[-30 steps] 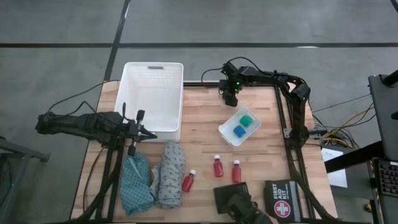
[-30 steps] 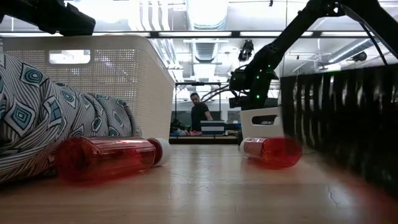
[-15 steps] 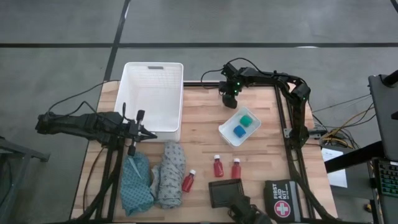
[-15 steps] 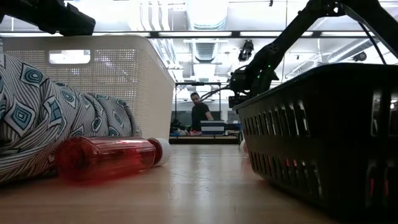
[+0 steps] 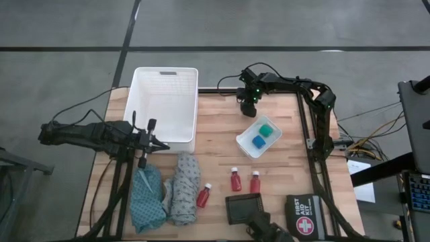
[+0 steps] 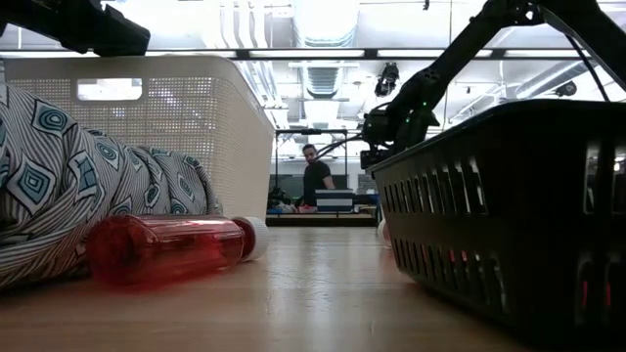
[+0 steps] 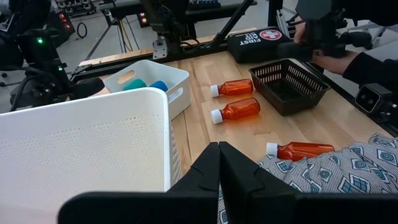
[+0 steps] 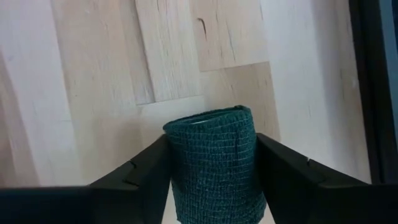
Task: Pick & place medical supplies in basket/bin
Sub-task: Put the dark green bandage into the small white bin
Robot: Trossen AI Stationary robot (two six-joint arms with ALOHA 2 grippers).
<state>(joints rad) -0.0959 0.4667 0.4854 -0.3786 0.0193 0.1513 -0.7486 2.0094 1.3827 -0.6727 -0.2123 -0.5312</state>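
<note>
Two changes: a small black basket [image 5: 243,208] got slid in at the near edge, between the red bottles [image 5: 235,180] and the first aid pouch [image 5: 304,216]. It came to rest there, with a person's hand [image 7: 339,59] close by. In the low view it hid the right-hand bottle. Meanwhile the right gripper [image 5: 250,102], at the far edge right of the white basket [image 5: 138,101], narrowed its jaws onto a dark green bandage roll [image 8: 211,162]. Both fingers sat flush on the roll's sides, so we read it as gripped. We couldn't tell if it was off the wood yet. That means the first pick was about done, and nothing was in the white basket so far. Next we expected a carry left to it. The roll's long axis ran along the fingers, down toward the tabletop, so we judged it roughly upright, open core end facing the table. The left gripper [image 7: 219,149] was closed and empty, parked over the white basket's near-left corner above the patterned cloths [image 5: 183,188]. The blue and green pieces were still in the small tray [image 5: 243,142].
</note>
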